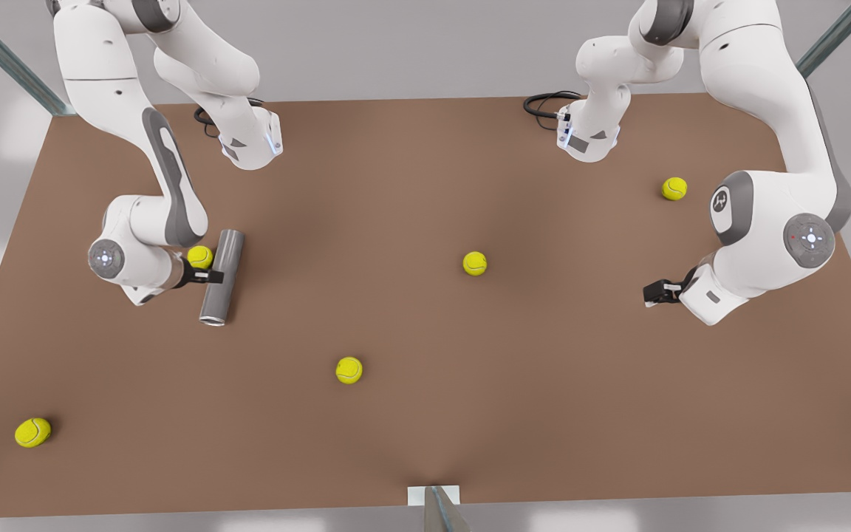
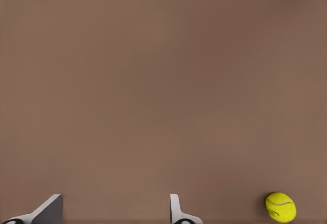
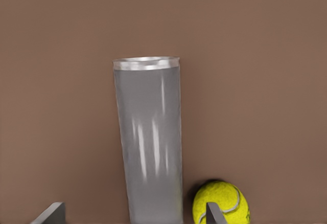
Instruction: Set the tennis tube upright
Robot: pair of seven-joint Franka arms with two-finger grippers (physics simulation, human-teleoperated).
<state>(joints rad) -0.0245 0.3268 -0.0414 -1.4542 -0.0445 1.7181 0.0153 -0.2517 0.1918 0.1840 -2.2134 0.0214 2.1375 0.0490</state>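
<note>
While the dark-grey metallic tennis tube [image 1: 221,277] lies flat on the brown table [image 1: 425,414] at the front view's left, its lighter rimmed end pointing toward the near edge, the right hand [image 1: 215,277] is above its middle, pointing down at the table. From the right wrist view the tube [image 3: 149,142] runs straight out between two spread fingers [image 3: 51,213], so the hand looks wide around it rather than clamped; I judge the grasp is just being set up. A yellow tennis ball [image 1: 200,256] sits just beside the tube, close to one finger. Next the fingers must close on the body, then lift and swing it onto one end. The left hand [image 1: 654,292] waits well apart at the front view's right, fingers wide and holding nothing, with another yellow ball [image 2: 280,207] nearby.
</note>
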